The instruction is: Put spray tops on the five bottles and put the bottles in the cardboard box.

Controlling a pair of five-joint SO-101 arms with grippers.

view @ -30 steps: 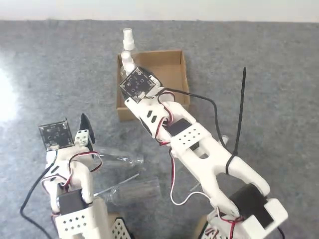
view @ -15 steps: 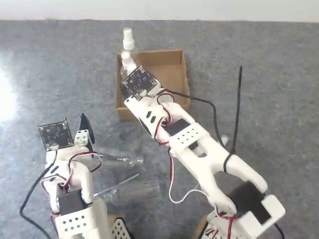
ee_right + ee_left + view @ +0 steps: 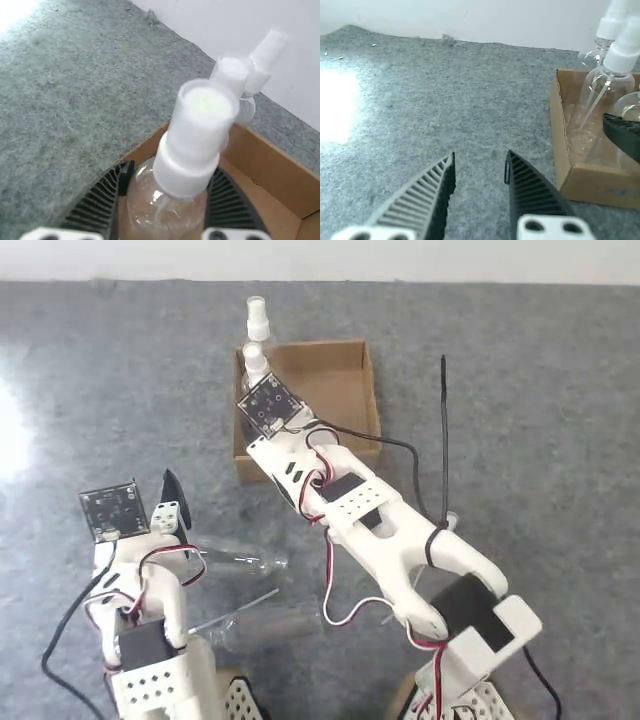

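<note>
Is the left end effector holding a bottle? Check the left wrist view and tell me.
No, the left end effector stands open, with bare grey mat showing between its fingers.

The brown cardboard box (image 3: 345, 380), open-topped, sits on the grey counter (image 3: 520, 390). Two clear bottles (image 3: 258, 317) with white spray tops (image 3: 232, 70) stand upright at its far left corner. A third capped bottle (image 3: 192, 135) is held upright beside them by the right pincer (image 3: 170, 175). Two more clear bottles (image 3: 245, 560) lie sideways outside the box.
</note>
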